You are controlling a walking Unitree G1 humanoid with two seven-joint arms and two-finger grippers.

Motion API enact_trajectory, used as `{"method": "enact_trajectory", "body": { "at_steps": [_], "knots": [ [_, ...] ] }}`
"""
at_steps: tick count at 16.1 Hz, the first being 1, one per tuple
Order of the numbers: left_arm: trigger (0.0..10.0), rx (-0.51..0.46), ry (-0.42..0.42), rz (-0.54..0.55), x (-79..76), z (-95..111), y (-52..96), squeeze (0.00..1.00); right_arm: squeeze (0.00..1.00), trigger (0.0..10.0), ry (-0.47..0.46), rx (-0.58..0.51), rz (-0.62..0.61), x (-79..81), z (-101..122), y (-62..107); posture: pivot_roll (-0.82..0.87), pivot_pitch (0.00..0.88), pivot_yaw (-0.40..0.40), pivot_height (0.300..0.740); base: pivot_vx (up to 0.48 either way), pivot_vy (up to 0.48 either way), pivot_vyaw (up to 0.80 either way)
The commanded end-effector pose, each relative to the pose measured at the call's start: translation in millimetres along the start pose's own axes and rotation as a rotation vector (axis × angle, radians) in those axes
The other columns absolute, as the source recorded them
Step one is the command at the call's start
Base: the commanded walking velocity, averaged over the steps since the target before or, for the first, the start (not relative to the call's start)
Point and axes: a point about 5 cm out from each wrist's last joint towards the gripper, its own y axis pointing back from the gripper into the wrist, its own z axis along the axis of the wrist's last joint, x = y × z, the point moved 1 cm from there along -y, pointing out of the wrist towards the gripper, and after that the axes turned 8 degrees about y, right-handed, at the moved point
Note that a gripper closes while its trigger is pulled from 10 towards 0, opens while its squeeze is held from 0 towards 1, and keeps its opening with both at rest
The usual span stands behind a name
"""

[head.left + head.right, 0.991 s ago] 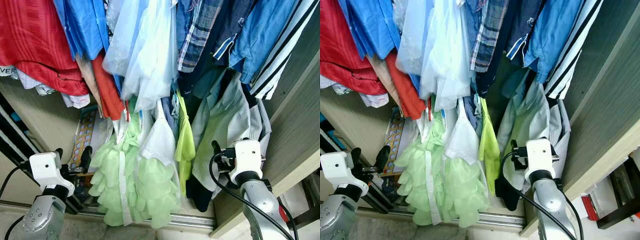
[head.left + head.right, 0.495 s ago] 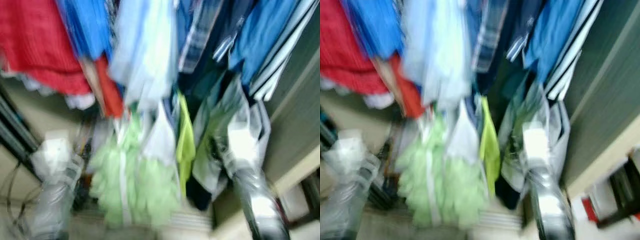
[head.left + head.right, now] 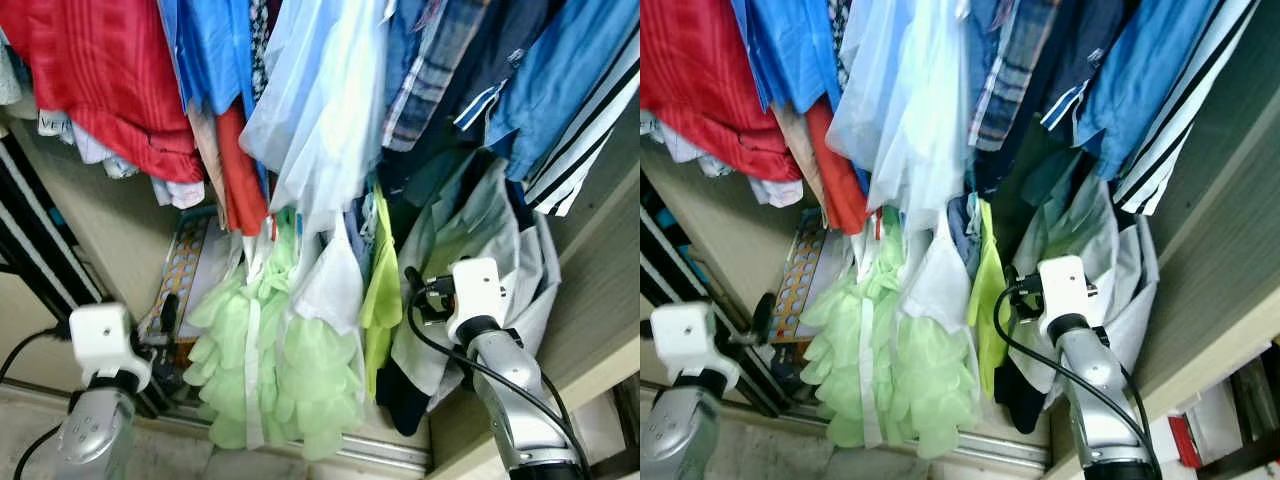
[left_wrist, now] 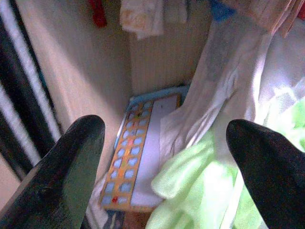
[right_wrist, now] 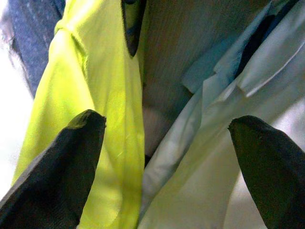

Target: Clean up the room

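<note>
Pale-green ruffled garment (image 3: 270,370) hung low at the wardrobe's front, above its sliding rail (image 3: 380,452). Our right gripper (image 5: 167,157), fingers spread wide and empty, faced the yellow-green top (image 5: 95,119) and pale shirt (image 5: 224,157), probably choosing one. Our left gripper (image 4: 167,157), equally wide, pointed toward the patterned board (image 4: 138,162) leaning in the wardrobe's back left corner.

A home wardrobe: packed hanging clothes (image 3: 320,110), wooden side panel (image 3: 600,290), sliding-door track (image 3: 385,452).
</note>
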Motion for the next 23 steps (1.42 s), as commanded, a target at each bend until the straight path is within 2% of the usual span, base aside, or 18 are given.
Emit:
{"method": "enact_trajectory", "body": {
  "at_steps": [1,2,4,5,7,9,11,15,18,21,23],
  "knots": [
    [10.0,-0.026,0.004,-0.016,-0.6,7,3.1,0.0,0.0,10.0,-0.012,-0.018,0.003,-1.3,1,3.4,0.05,0.015,-0.046,0.74,0.0,0.0,0.0],
    [10.0,-0.029,0.013,-0.025,0.7,7,11.6,0.0,0.0,10.0,0.007,-0.021,-0.014,-3.9,1,9.4,0.05,0.019,-0.049,0.74,0.0,0.0,0.0],
    [10.0,-0.011,-0.092,-0.031,5.4,2,31.7,0.0,0.0,10.0,-0.051,-0.045,0.012,-4.9,2,27.7,0.06,0.023,-0.054,0.74,0.0,0.0,0.0],
    [10.0,0.011,-0.098,-0.021,7.7,-2,41.2,0.0,0.0,10.0,-0.05,-0.031,-0.006,-6.7,-2,38.9,0.06,0.023,-0.059,0.74,0.0,0.0,0.0],
    [10.0,0.02,-0.081,0.013,10.5,-5,46.5,0.0,0.0,10.0,-0.07,0.013,-0.015,-6.2,-13,47.3,0.06,0.017,-0.055,0.74,0.0,0.0,0.0],
    [10.0,0.023,-0.075,0.004,4.9,-8,43.9,0.0,0.0,10.0,-0.064,0.009,-0.014,-4.4,-11,43.5,0.05,0.011,-0.051,0.74,0.0,0.0,0.0],
    [10.0,0.02,-0.069,-0.037,-6.1,-8,35.6,0.0,0.0,10.0,-0.013,-0.016,0.004,-2.5,-5,37.4,0.06,0.007,-0.049,0.74,0.0,0.0,0.25],
    [10.0,0.003,-0.071,-0.055,-11.2,-4,26.3,0.0,0.0,10.0,-0.013,-0.03,0.017,0.9,-2,32.0,0.05,0.01,-0.042,0.74,0.0,0.0,0.8],
    [10.0,-0.037,-0.077,-0.071,-21.1,3,17.8,0.0,0.0,10.0,-0.019,-0.053,0.022,2.2,5,23.1,0.05,0.026,-0.053,0.74,0.0,0.0,0.8],
    [10.0,-0.067,-0.071,-0.06,-23.2,9,12.6,0.0,0.0,10.0,-0.014,-0.08,0.036,5.4,11,17.1,0.05,0.028,-0.057,0.74,0.0,0.0,0.65],
    [10.0,-0.06,-0.072,-0.055,-23.4,7,12.4,0.0,0.0,10.0,-0.022,-0.083,0.042,5.6,11,14.9,0.04,0.028,-0.055,0.74,0.0,0.0,0.0]
  ]
}}
